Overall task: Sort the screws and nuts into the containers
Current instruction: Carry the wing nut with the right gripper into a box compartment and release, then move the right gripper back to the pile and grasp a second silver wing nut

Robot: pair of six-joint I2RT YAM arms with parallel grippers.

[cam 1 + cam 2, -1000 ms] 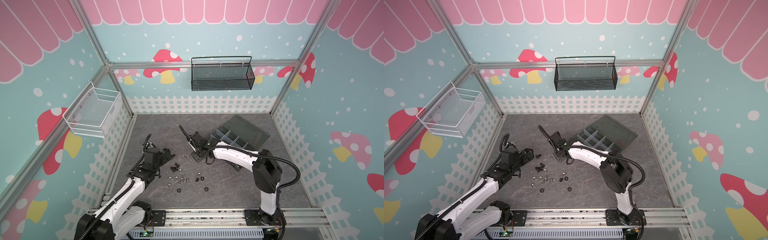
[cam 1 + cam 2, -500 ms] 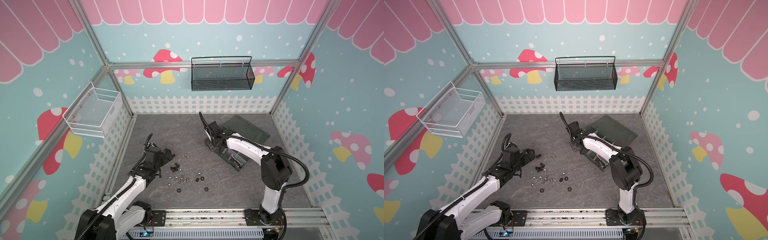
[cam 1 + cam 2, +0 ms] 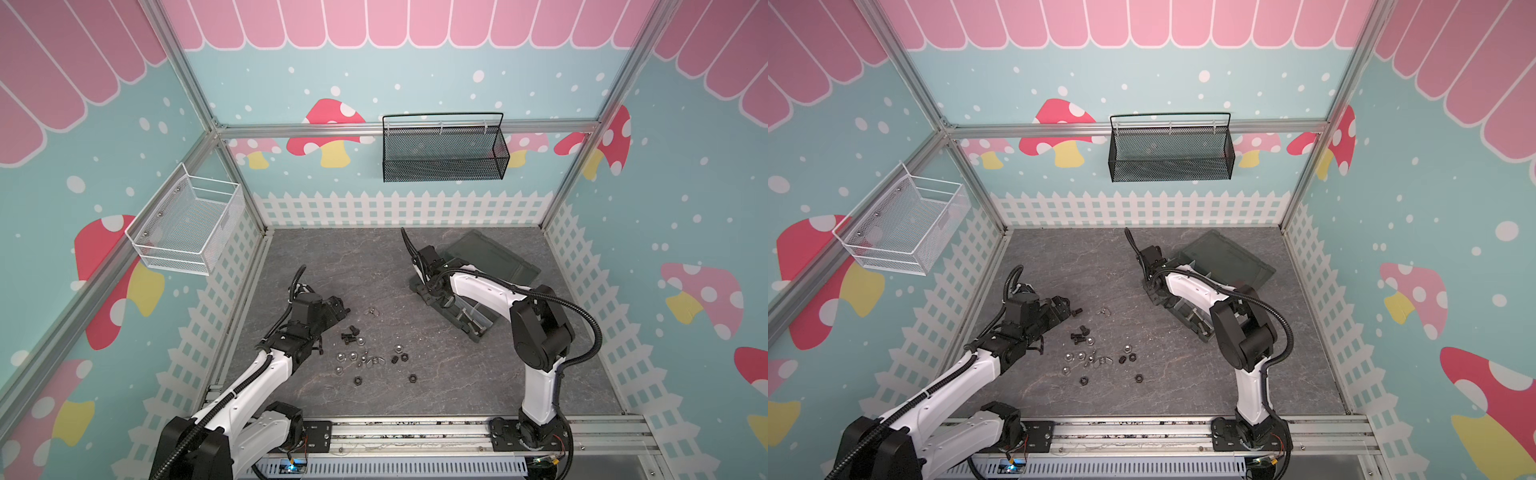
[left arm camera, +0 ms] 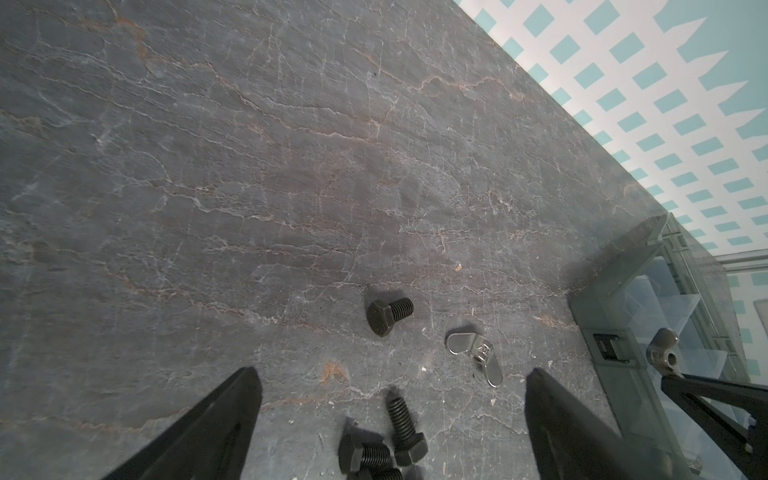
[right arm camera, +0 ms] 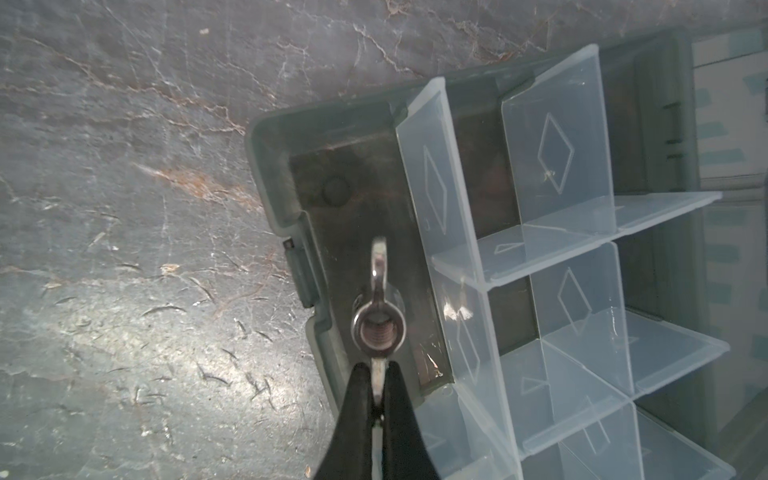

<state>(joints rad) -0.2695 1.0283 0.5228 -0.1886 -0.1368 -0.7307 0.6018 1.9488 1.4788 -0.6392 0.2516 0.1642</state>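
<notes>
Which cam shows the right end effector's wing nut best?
Right wrist: the wing nut fills mid-frame, pinched by one wing in the right end effector over the organizer box. Left wrist shows the nut small. Both top views: too small to tell.

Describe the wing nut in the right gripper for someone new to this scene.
Start on the table, right rear: the grey-green organizer box. Over its left-end compartment, the right gripper pinches a silver wing nut by one wing. Unlike the loose wing nut on the table, it hangs in the air.
</notes>
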